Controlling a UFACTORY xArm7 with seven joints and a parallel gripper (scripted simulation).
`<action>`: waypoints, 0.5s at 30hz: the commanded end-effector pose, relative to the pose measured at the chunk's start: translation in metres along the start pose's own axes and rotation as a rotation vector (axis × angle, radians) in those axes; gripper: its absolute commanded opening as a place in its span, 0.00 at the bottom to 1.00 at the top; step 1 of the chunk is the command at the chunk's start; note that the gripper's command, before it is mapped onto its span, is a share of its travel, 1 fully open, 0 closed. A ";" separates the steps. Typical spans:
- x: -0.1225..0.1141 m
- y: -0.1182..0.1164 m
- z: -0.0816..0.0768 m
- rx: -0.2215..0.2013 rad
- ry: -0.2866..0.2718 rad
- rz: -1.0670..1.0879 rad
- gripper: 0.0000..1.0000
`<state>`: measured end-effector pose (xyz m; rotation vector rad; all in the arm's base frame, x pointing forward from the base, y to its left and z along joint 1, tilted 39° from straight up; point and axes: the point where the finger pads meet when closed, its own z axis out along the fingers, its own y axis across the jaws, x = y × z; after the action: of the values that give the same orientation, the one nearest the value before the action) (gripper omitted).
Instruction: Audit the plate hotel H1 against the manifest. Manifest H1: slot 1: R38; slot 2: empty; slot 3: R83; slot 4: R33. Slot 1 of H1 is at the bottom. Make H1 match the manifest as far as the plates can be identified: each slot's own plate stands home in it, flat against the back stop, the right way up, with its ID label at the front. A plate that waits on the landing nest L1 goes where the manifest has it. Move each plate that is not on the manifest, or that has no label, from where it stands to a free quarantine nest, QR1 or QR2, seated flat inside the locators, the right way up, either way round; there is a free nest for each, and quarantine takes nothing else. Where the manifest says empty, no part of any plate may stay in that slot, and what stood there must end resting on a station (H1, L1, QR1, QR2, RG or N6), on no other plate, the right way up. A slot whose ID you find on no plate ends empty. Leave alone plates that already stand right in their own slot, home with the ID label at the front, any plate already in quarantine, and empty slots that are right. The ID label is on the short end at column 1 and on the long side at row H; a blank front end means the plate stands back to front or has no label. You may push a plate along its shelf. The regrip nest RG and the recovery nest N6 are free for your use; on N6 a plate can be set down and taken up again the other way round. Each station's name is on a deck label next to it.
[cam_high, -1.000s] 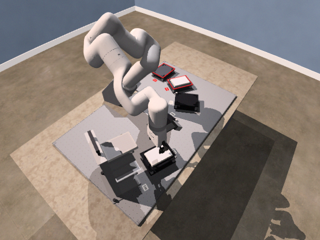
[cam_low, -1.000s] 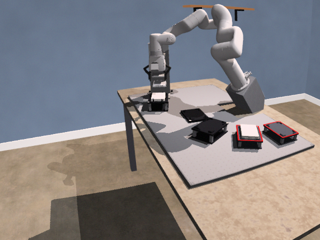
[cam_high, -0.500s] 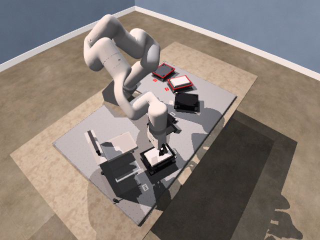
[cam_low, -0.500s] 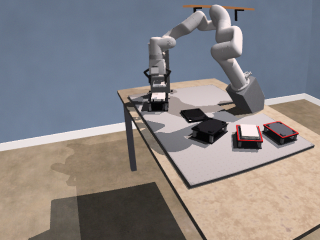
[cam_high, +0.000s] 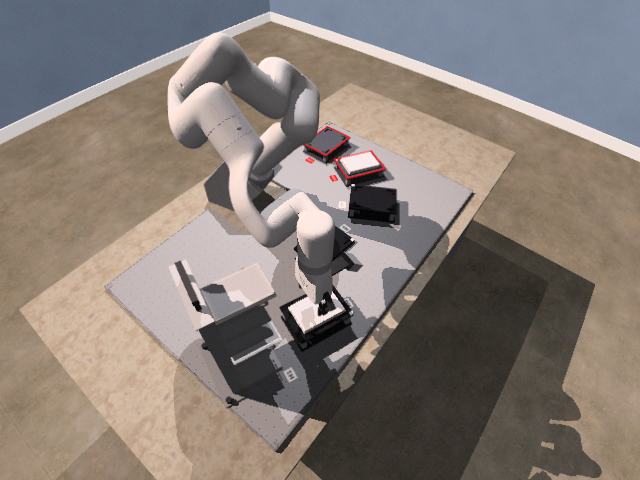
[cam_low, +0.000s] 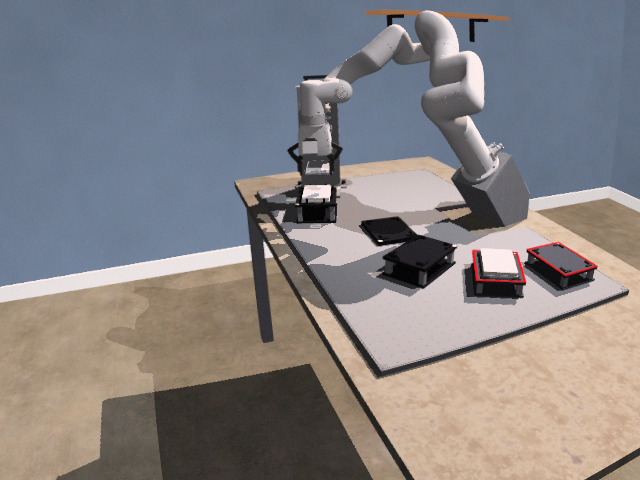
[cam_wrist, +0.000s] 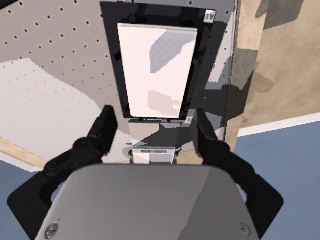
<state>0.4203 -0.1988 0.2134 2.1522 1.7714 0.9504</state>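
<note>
The arm (cam_high: 242, 134) reached down over a white plate (cam_high: 315, 313) lying on a black nest (cam_high: 295, 323) near the front edge of the desk (cam_low: 465, 330). The gripper (cam_wrist: 152, 131) hung just above that plate with its fingers spread wide, holding nothing; from the wrist view they straddled the near short end of the plate without touching it.

Taking that nest as the landmark: the hotel (cam_high: 227, 302) stood just beside it on the grey deck (cam_high: 155, 289), with a pale top board and darker shelves below; I could not tell which slots were filled. On the nest's other side sat a low black nest (cam_low: 388, 229) largely hidden under the arm in the top view, then a taller bare black nest (cam_low: 419, 256). Farthest off were two red-rimmed nests: the nearer one (cam_low: 474, 272) carried a white plate (cam_low: 497, 260), the far one (cam_low: 560, 259) was bare.

Small deck labels lay by the stations, a white one (cam_high: 291, 374) before the hotel and red ones (cam_high: 333, 178) by the red-rimmed pair, but none was legible. A printed strip showed beyond the plate's near end (cam_wrist: 152, 150), too blurred to read.
</note>
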 end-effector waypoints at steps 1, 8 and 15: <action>-0.001 0.001 -0.001 -0.004 -0.002 0.001 1.00; -0.001 0.002 0.002 -0.004 -0.002 0.001 1.00; -0.001 0.002 0.014 -0.004 -0.002 0.000 1.00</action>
<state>0.4267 -0.1964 0.2050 2.1521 1.7706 0.9506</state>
